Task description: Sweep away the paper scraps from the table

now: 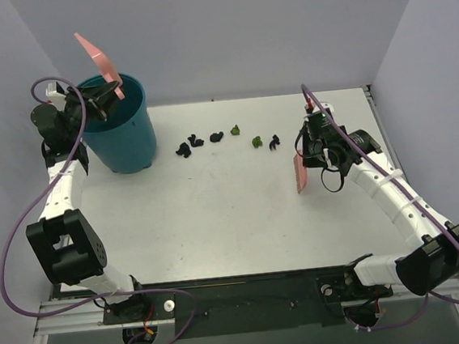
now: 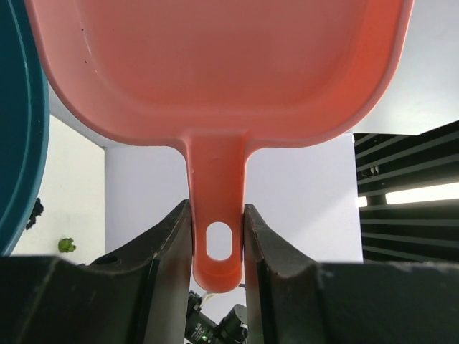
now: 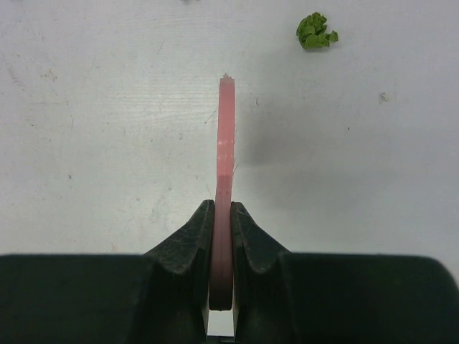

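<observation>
Several black and olive-green paper scraps (image 1: 216, 137) lie in a row on the far half of the white table (image 1: 210, 223). My left gripper (image 1: 99, 99) is shut on the handle of the pink dustpan (image 1: 96, 55), which is raised and tilted over the teal bucket (image 1: 119, 122). In the left wrist view the gripper (image 2: 218, 244) clamps the dustpan (image 2: 215, 64) by its handle. My right gripper (image 1: 314, 149) is shut on the pink brush (image 1: 300, 173), which stands just right of the scraps. The right wrist view shows the brush (image 3: 225, 143) edge-on over the table, with one green scrap (image 3: 315, 31) ahead to the right.
The teal bucket (image 2: 18, 129) stands at the table's far left corner. A green scrap (image 2: 67, 245) shows past it in the left wrist view. Pale grey walls close off the back and sides. A metal rail (image 1: 241, 289) runs along the near edge by the arm bases.
</observation>
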